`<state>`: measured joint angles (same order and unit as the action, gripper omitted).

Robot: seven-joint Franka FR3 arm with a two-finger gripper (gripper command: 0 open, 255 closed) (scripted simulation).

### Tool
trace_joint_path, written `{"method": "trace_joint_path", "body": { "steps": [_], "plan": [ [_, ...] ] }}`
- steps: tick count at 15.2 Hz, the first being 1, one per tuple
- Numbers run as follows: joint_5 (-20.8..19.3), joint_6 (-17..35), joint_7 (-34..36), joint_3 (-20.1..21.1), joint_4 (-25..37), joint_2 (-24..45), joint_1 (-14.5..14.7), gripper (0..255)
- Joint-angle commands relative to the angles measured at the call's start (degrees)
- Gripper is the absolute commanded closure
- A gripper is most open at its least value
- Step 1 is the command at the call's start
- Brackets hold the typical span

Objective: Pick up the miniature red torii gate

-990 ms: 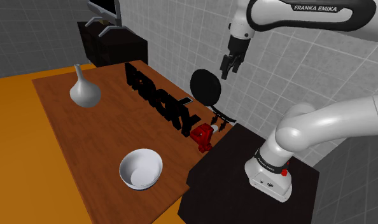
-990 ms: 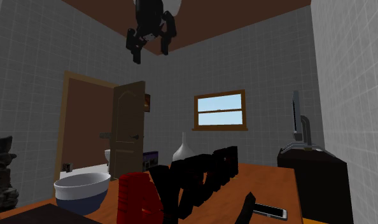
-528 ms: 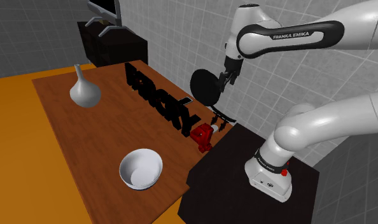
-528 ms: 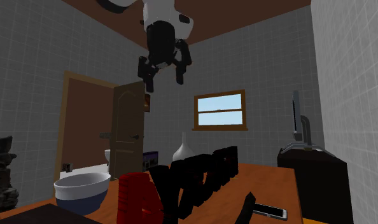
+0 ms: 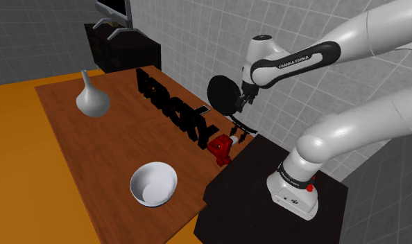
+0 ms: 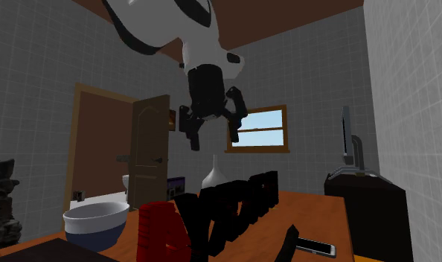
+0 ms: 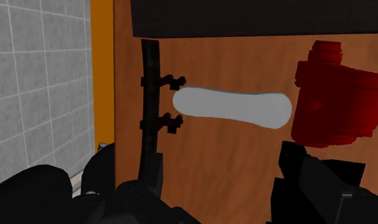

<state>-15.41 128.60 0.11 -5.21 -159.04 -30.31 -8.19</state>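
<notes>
We see the gripper point(image 6: 212, 132) hanging high over the table point(image 5: 93, 156), its two black fingers spread apart with nothing between them. The red torii gate point(image 5: 220, 148) sits at the table's near edge, just beside the stand point(image 5: 260, 184) and close against the near end of the black letters point(image 5: 171, 111); whether they touch we cannot tell. From the wrist camera the gate lies off towards one finger, not between the pair, so we judge that a straight drop from here would miss it or catch only a corner. In the shoulder view the hand is right beside the black disc point(image 5: 222, 93), and a careless descent could knock it over; the whitish oblong thing next to the gate could get nudged too. The gate is hemmed in as well: a finger landing on the letters would block the close, and a sideways push might send the gate off the edge.

The table is dark brown wood, also carrying a white bowl point(image 5: 153, 184) and a grey vase point(image 5: 91, 98). Around it are an orange floor point(image 5: 17, 166), grey tiled walls, a brown door point(image 6: 149, 152) ajar, a window point(image 6: 257, 128) and, at the far end, a dark cabinet point(image 5: 125, 45)
</notes>
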Motion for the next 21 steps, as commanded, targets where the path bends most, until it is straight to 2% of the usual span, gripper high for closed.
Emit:
{"method": "trace_joint_path", "body": {
  "steps": [1,7,10,13,15,21],
  "plan": [
    [-2.3,5.0,0.5,-0.6,-1.1,3.6,-1.6,0],
    [-11.4,19.4,4.5,-1.9,-1.4,17.2,-7.4,0],
    [-18.3,25.9,8.6,-2.5,0.2,24.9,-10.6,0],
    [-27.0,31.2,14.7,-3.9,3.0,32.9,-13.2,0],
    [-33.3,34.2,19.3,-5.8,5.5,38.3,-13.7,0],
    [-40.1,38.0,26.2,-8.5,7.9,44.6,-12.2,0]
  ]
}}
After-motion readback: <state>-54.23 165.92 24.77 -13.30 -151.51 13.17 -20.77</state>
